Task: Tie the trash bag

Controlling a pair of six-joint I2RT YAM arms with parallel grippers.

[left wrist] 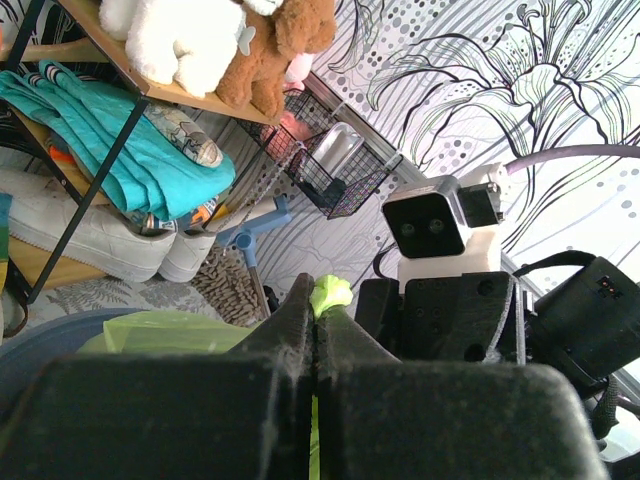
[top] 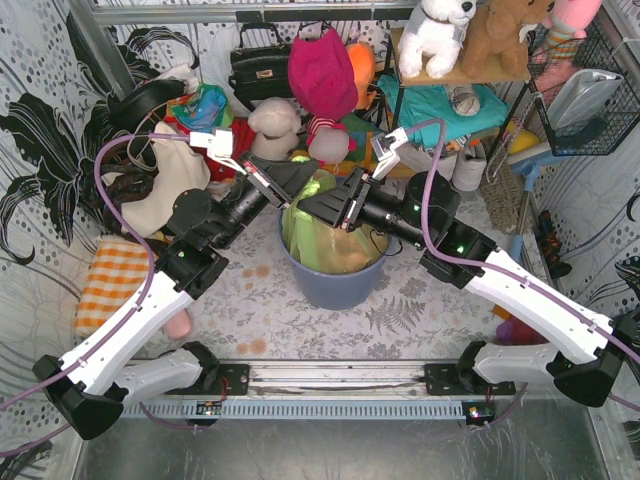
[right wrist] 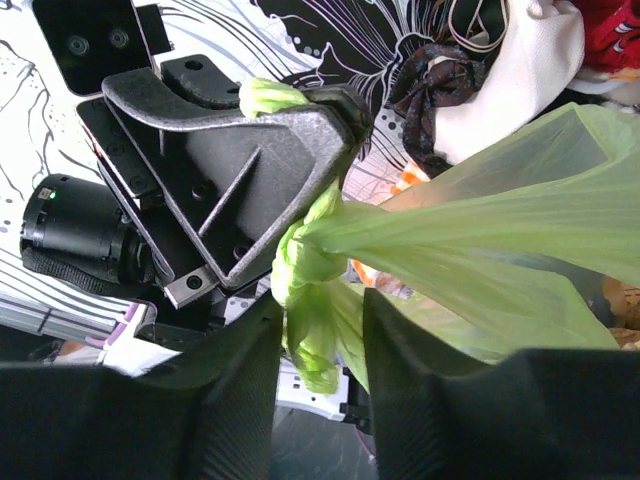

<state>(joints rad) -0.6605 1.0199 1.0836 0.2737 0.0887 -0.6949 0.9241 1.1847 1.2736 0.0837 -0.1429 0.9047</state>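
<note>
A floral-printed table is seen against a clutter of plush toys and a black handbag, and a blue-grey bin is stood at its middle. The trash bag is seated in that bin, its lime-green plastic drawn up past the rim into a gathered neck above the opening. One handle strip is bunched and twisted just under the left gripper, whose jaws are pressed together on it, with a green nub squeezed out at the tips. From that bunch a loose tail is hung down between the fingers of the right gripper, its long axis lying roughly along those fingers, while the taut neck is stretched sideways toward the bag's body. The right jaws are held part-way apart around the tail; whether it is actually pinched cannot be told. The right gripper is judged the nearer to the free tail, so the next pull is likely owed to it.
</note>
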